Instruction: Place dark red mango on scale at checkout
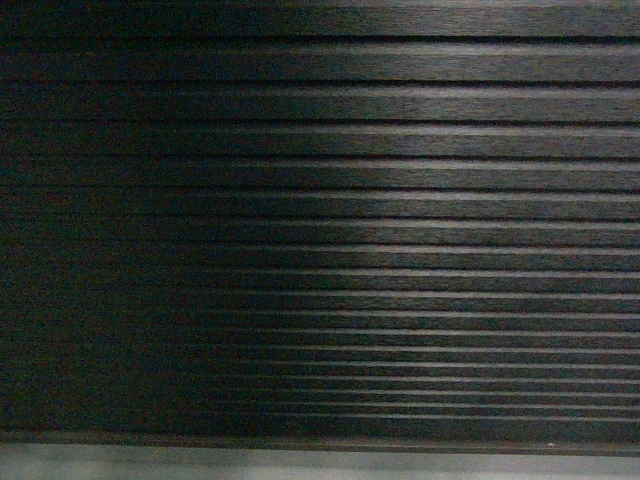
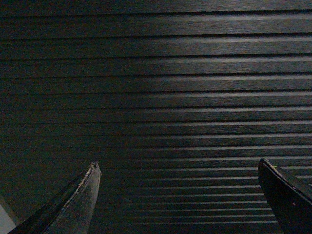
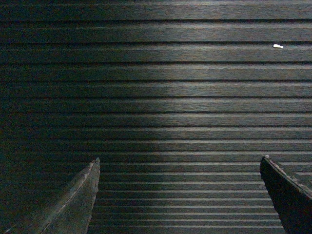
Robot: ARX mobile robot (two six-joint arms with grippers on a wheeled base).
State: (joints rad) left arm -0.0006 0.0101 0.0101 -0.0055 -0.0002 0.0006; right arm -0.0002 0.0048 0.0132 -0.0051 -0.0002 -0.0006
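Head: only the checkout (image 1: 320,200) ribbed black front fills the frame, with a grey base strip along the bottom. No dark red mango, no scale visible.

Left wrist: left gripper (image 2: 180,200) spread wide, nothing between its fingers, facing the same ribs.

Right wrist: right gripper (image 3: 180,195) likewise wide open and empty; small white speck (image 3: 278,46) on a rib.

Risk: base sits close to the panel, so raising the arms blind could clip the counter edge. Mango location unknown.
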